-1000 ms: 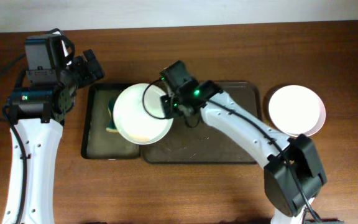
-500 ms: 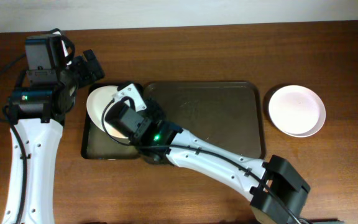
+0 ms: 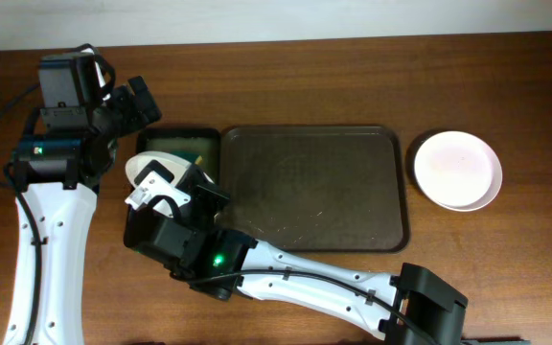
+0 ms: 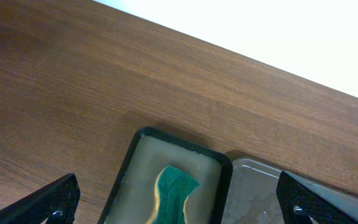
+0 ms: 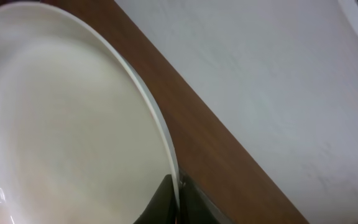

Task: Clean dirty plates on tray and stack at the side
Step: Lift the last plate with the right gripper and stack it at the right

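Note:
My right gripper [image 5: 178,194] is shut on the rim of a white plate [image 5: 67,124] and holds it tilted, off the table. In the overhead view this plate [image 3: 146,170] shows at the left side of the small black tray, mostly hidden by the right wrist [image 3: 175,225]. The large dark brown tray [image 3: 307,188] holds no plates. Two more plates [image 3: 456,171] lie stacked on the table to its right. My left gripper [image 4: 179,205] is open and empty, hovering above the black tray; it also shows in the overhead view [image 3: 137,102].
The narrow black tray [image 3: 182,142] with a green and yellow sponge [image 4: 173,190] lies against the brown tray's left side [image 4: 253,186]. My right arm [image 3: 295,273] stretches across the table's front, from front right to the left.
My right arm has swung left and toward the front with the white plate, from over the brown tray's left end to over the black tray. The plate now stands more on edge. The left arm is still.

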Available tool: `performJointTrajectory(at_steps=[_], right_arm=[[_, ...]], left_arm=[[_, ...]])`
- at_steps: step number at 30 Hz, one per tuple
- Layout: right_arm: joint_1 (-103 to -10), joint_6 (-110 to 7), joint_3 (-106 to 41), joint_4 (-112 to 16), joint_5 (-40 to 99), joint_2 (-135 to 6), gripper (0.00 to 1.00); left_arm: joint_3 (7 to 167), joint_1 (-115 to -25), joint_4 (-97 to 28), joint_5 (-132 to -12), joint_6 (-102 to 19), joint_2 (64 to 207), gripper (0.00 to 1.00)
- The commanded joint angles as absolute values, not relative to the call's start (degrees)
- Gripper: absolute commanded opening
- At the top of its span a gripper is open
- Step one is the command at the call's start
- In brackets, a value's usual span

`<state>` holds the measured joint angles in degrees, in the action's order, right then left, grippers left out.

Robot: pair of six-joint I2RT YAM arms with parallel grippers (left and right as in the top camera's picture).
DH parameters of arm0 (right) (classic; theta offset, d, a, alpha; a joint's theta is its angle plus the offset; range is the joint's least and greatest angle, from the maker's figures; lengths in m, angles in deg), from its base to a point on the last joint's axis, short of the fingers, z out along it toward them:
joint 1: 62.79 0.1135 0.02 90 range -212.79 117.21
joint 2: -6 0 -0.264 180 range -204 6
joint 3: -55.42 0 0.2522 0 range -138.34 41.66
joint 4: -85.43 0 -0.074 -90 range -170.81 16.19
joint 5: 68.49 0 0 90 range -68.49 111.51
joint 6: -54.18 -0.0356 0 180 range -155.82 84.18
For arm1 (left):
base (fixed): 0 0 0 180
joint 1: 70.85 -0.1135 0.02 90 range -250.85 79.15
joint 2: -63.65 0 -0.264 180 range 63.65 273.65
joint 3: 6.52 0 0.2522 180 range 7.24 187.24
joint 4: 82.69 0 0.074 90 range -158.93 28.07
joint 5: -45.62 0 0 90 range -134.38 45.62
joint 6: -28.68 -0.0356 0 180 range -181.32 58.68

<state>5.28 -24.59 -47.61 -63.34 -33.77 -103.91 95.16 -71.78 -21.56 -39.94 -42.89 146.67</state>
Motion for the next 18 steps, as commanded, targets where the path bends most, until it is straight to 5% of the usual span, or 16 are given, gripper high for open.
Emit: performJointTrajectory(at_steps=[1, 6, 13, 18], right_arm=[[4.9, -25.8, -48.7, -63.7, -35.2, -103.1, 0.05], [-3.4, -49.2, -48.6, -54.2, -12.8, -103.1, 0.04], [-31.7, -59.0, -48.6, -50.8, 49.8, -102.4, 0.04], [-54.8, -58.3, -48.6, -39.0, 55.6, -102.4, 0.04]], left_arm=[[95.2, -71.9, -21.7, -40.5, -43.4, 146.7, 1.0], [95.2, -71.9, -21.7, -40.5, -43.4, 146.7, 0.99], [95.2, -71.9, -21.7, -40.5, -43.4, 146.7, 0.99], [95.2, -71.9, -21.7, -40.5, -43.4, 146.7, 0.99]])
